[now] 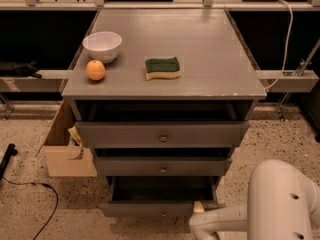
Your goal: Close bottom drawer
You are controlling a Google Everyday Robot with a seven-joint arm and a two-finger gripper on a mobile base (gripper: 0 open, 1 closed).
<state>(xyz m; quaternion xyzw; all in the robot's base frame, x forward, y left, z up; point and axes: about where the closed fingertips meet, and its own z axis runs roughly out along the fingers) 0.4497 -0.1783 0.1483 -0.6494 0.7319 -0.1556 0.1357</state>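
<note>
The bottom drawer point(159, 208) is the lowest of three grey drawers in the cabinet and is pulled out the farthest, so its dark inside point(160, 188) shows. Its small round knob point(163, 213) sits at the middle of the slim front panel. My white arm point(220, 220) reaches in from the lower right. My gripper point(199, 207) is low at the right end of the drawer's front, mostly hidden by the arm and the picture's lower edge.
The top drawer point(162, 133) and middle drawer point(162, 166) stand slightly open. On the cabinet top point(210, 59) are a white bowl point(102, 46), an orange point(95, 70) and a green-and-yellow sponge point(162, 67). An open cardboard box point(65, 149) stands left of the cabinet, and a black cable point(35, 194) lies on the floor.
</note>
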